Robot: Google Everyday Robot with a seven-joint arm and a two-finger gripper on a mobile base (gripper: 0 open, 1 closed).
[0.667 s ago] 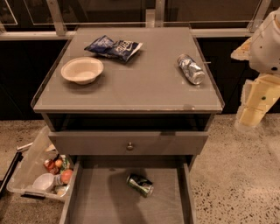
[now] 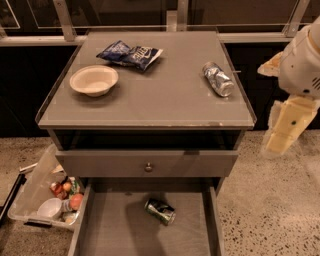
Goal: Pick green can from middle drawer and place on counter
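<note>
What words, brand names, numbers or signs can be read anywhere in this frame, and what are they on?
No text can be read.
White lettering on the blue snack bag, lying on the counter: too blurred to read.
Print on the green can in the middle drawer: too small to read.
Label on the silver-and-blue can: not legible.
No marking shows on the gripper, which hangs off the counter's right side.

Robot test bay dressed as an office pantry corner.
A grey drawer cabinet [image 2: 190, 162] with a rimmed table [image 2: 165, 95] stands on a speckled stone floor [image 2: 270, 210] before metal-framed glass panels [image 2: 120, 12]. A clear bin [image 2: 35, 195] of oddments sits beside it, and the robot's pincer [image 2: 287, 127] hangs at right.
</note>
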